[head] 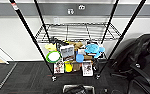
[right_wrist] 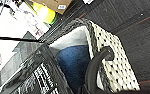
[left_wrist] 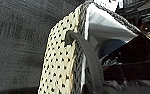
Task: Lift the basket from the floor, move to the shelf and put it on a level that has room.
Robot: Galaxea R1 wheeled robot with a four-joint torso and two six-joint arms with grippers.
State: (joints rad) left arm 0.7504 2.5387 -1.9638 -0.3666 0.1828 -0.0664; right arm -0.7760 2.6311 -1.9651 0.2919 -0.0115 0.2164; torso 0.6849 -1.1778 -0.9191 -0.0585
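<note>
Head camera: mounted high, facing forward and down onto the shelf (head: 76, 45), which stands near, at twelve o'clock, against a white wall (head: 13, 37). An office chair (head: 138, 62) sits at three o'clock. The basket (head: 78, 89) shows at six o'clock, at the frame's lower edge.

Left wrist camera: very close to the basket's woven side (left_wrist: 61, 62) and dark handle (left_wrist: 91, 60), with carpet (left_wrist: 16, 45) behind.

Right wrist camera: equally close (opposite side), looking into the basket's interior onto a blue item (right_wrist: 73, 65).

Both wrist views share the basket.
</note>
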